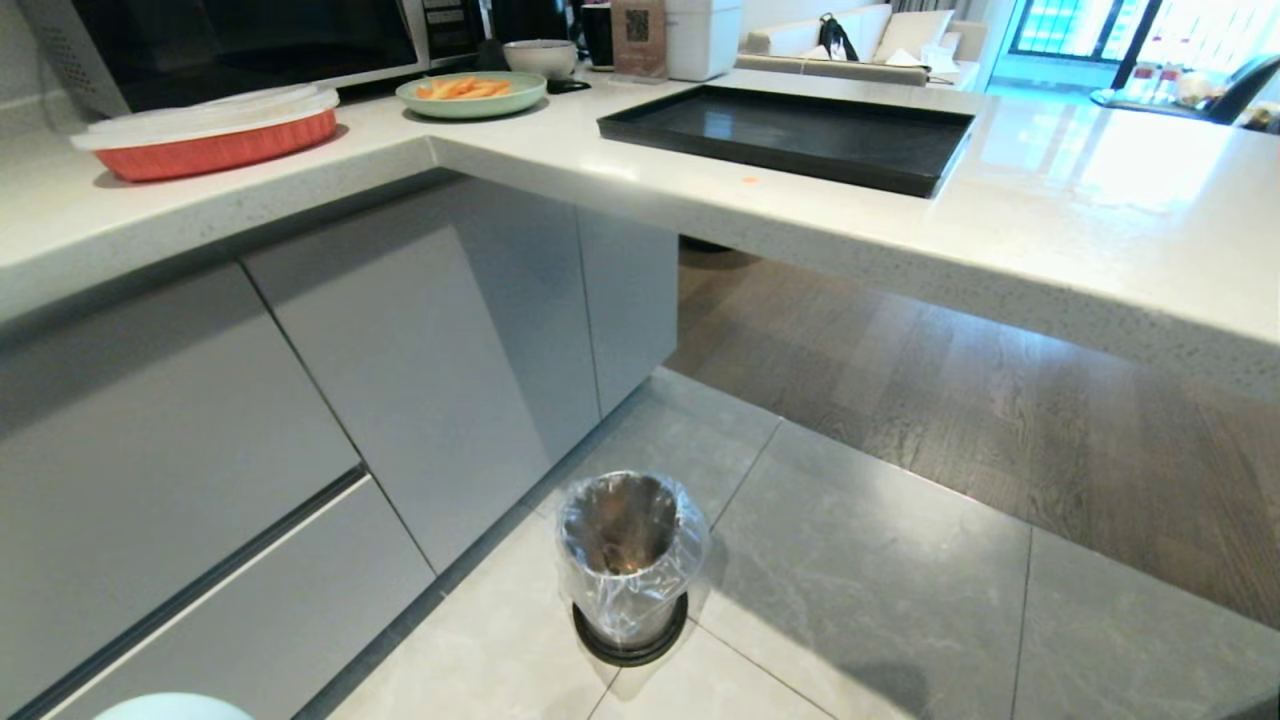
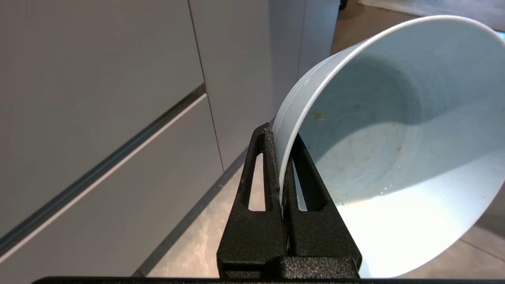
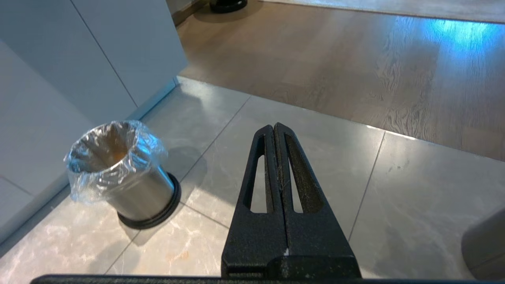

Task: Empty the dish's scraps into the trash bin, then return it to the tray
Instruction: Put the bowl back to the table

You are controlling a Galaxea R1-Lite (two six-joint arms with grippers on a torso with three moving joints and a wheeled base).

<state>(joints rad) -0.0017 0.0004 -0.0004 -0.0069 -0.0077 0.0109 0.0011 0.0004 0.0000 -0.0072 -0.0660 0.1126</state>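
My left gripper (image 2: 282, 136) is shut on the rim of the dish (image 2: 394, 138), a pale blue-white bowl tipped on its side low beside the cabinet fronts. Inside it only a few tiny orange specks show. In the head view just its rim (image 1: 172, 708) peeks in at the bottom left. The trash bin (image 1: 630, 560) stands on the floor tiles, shiny metal with a clear liner, and an orange tint of scraps (image 3: 118, 154) shows inside it. The black tray (image 1: 790, 125) lies bare on the counter. My right gripper (image 3: 274, 127) hangs shut and empty over the tiles beside the trash bin (image 3: 130, 185).
On the counter (image 1: 1050, 220) sit a green plate of carrot strips (image 1: 470, 92), a red dish with a white lid (image 1: 210, 135) and a greyish bowl (image 1: 540, 55). A small orange bit (image 1: 748, 180) lies before the tray. Grey cabinet fronts (image 1: 400, 370) stand left of the bin.
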